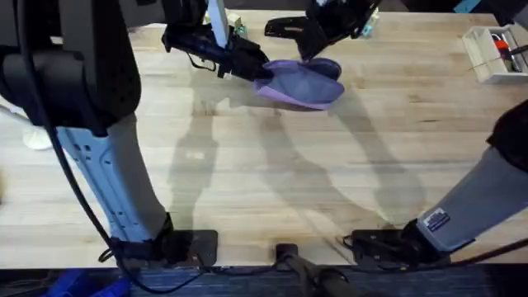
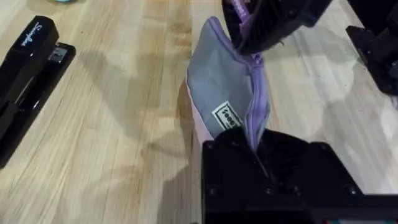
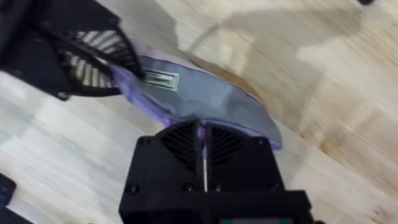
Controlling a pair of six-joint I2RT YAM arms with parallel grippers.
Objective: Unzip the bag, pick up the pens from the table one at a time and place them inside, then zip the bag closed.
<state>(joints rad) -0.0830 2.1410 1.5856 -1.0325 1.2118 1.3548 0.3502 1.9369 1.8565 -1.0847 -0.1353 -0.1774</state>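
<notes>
The lavender bag (image 1: 304, 85) lies at the far middle of the table (image 1: 272, 181), held at its left end and at the middle of its zipper edge. My left gripper (image 1: 261, 71) is shut on its left end; in the left wrist view the fabric and zipper line of the bag (image 2: 224, 93) run into my own left gripper (image 2: 258, 146). My right gripper (image 1: 318, 51) is shut on the zipper near the middle of the bag's far edge. The right wrist view shows the right gripper (image 3: 204, 142) pinching the edge of the bag (image 3: 205, 99), with the left gripper (image 3: 102, 59) at its left end. The pens are out of view.
A black stapler (image 2: 25, 74) lies just beyond the bag, also the stapler (image 1: 285, 29) at the table's far edge. A white box (image 1: 493, 51) with red markers stands at the far right. A white object (image 1: 37, 136) sits at the left edge.
</notes>
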